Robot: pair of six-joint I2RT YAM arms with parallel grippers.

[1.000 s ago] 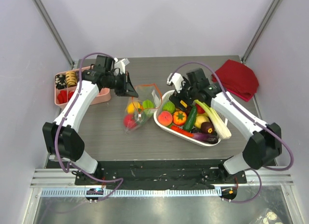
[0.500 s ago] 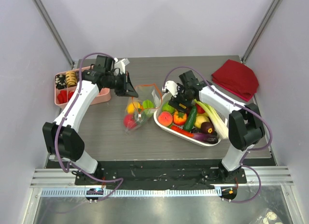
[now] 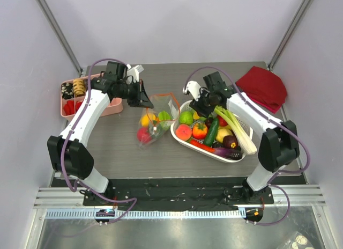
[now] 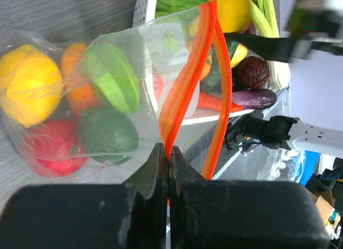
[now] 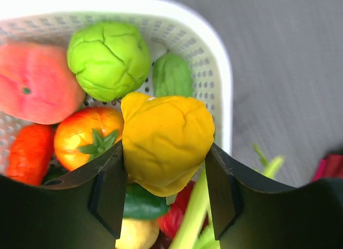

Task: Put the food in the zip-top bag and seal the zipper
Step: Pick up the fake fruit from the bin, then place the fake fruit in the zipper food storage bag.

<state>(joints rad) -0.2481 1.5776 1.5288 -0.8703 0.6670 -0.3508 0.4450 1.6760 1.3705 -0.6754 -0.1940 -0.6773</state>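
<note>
Grey table, open room lower left | left gripper pinches zipper, zip-top bag mouth agape | right gripper clasps yellow food above basket upper-left rim

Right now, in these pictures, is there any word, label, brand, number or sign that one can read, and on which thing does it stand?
No text can be read in any view.
White label on the zip-top bag: too small and blurred to read.
</note>
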